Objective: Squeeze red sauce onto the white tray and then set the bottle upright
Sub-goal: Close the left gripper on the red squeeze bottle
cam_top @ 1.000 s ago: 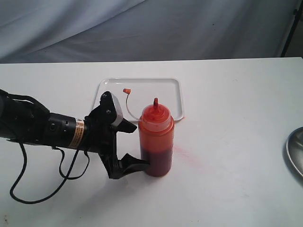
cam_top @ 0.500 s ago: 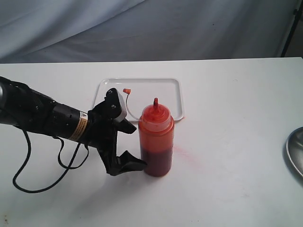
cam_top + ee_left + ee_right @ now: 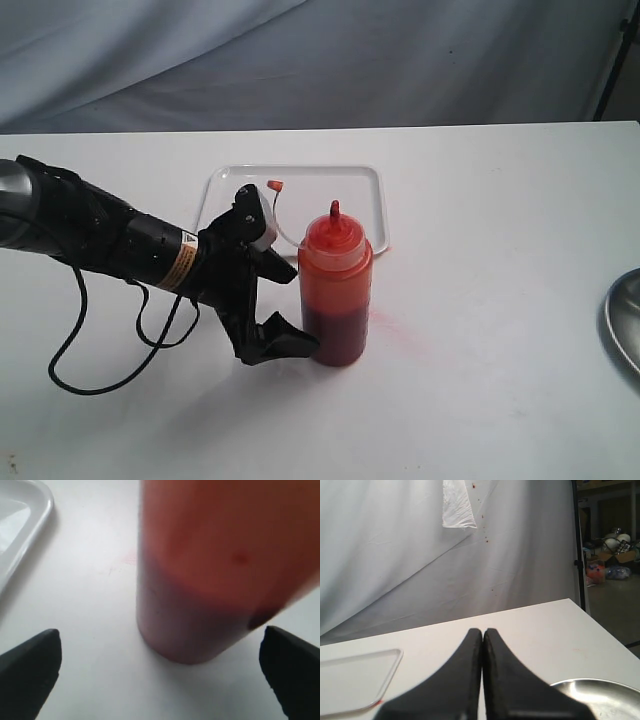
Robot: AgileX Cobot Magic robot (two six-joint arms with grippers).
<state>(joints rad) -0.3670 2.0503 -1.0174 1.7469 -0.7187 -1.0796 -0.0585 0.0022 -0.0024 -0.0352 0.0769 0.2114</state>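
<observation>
The bottle (image 3: 335, 290) stands upright on the table just in front of the white tray (image 3: 340, 190). Dark red sauce (image 3: 336, 335) fills its lower part. Its small cap (image 3: 273, 186) hangs on its tether over the tray. My left gripper (image 3: 292, 305) is open and lies sideways, one finger on each side of the bottle's left flank; the lower fingertip (image 3: 297, 347) is at the bottle's base. In the left wrist view the bottle (image 3: 200, 580) looms close ahead of the left gripper (image 3: 160, 680). My right gripper (image 3: 483, 631) is shut and empty, high above the table.
A grey metal dish (image 3: 626, 322) lies at the table's right edge, also the metal dish (image 3: 592, 695) under the right gripper. A faint pink streak (image 3: 400, 325) marks the table right of the bottle. The left arm's black cable (image 3: 100, 375) loops on the table.
The left gripper has moved right, closing in on the bottle with its fingers still apart. The bottle has shifted slightly to the right.
</observation>
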